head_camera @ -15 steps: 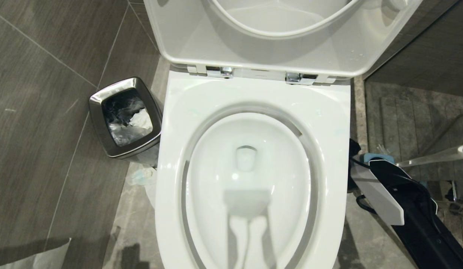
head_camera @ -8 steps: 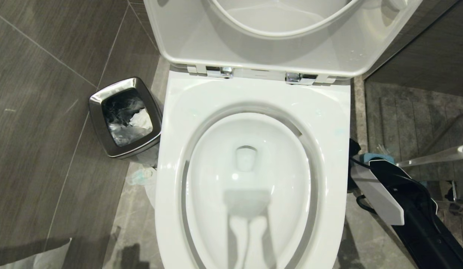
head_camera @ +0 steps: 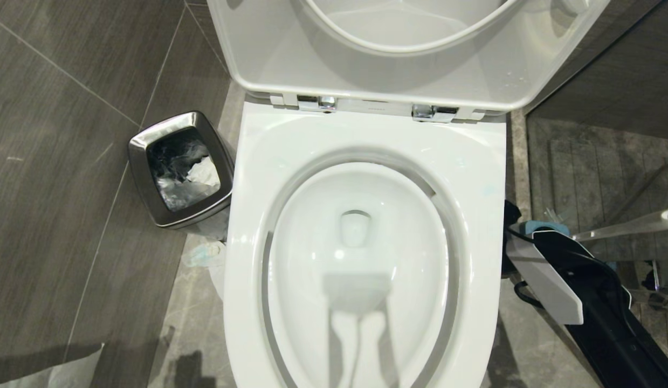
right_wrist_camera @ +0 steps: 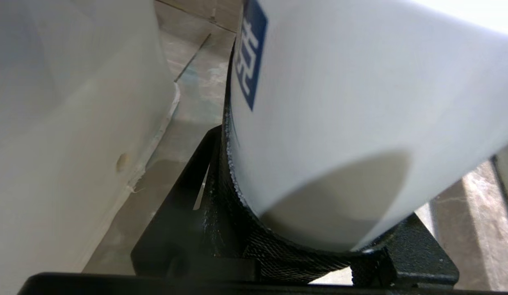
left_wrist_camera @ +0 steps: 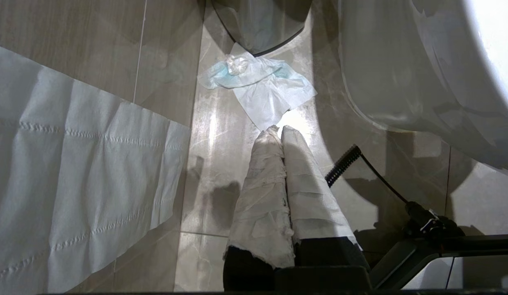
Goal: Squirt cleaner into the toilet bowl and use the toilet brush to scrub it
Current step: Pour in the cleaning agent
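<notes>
Nothing is seen moved around the toilet bowl (head_camera: 258, 161), its water untinted. A white bottle (right_wrist_camera: 360, 102) is pinched by the right gripper (right_wrist_camera: 303, 246); the left gripper (left_wrist_camera: 278, 135) is pressed together. The toilet brush (head_camera: 625, 226) is left right of the bowl; squirting and scrubbing remain.

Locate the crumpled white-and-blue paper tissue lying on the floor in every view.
Head view: crumpled white-and-blue paper tissue on the floor between square steel waste bin and glossy white ceramic toilet bowl.
Left wrist view: tissue just beyond the left end effector.
Right wrist view: not in it.
Shared landmark: the toilet bowl's outer wall.
</notes>
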Tool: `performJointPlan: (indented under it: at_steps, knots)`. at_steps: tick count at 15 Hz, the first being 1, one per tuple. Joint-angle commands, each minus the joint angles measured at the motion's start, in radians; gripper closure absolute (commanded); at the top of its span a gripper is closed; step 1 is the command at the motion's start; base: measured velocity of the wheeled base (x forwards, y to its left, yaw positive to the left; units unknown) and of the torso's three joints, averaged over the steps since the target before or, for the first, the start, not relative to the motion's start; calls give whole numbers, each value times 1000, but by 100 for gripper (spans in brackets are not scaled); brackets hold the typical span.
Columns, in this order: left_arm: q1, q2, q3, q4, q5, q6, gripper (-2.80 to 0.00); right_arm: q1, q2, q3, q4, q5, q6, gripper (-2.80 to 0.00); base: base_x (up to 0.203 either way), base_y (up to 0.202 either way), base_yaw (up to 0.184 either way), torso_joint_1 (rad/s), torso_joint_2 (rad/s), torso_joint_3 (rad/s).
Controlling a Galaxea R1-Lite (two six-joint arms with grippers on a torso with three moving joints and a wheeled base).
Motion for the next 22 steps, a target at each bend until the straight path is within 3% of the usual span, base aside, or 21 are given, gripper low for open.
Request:
performJointPlan:
  at_steps: [1, 9, 17, 22]
  knots:
    - [0, 2, 2, 1, 0, 0, 0, -4, -14, 2, -37, -2, 1, 0, 0, 0, 0, 0, 0, 0]
    - [0, 2, 2, 0, 0, 0, 0, -17, -112, 110, -43, -15, 8, 0, 0, 0, 0, 0, 0, 0]
    - [0, 2, 2, 0, 0, -1, 0, -51, -384, 378, -43, -23, 33, 0, 0, 0, 0, 0, 0, 0]
    - [0, 2, 2, -1, 0, 0, 0, -57, -638, 617, -43, -55, 41, 0, 0, 0, 0, 1, 5, 0]
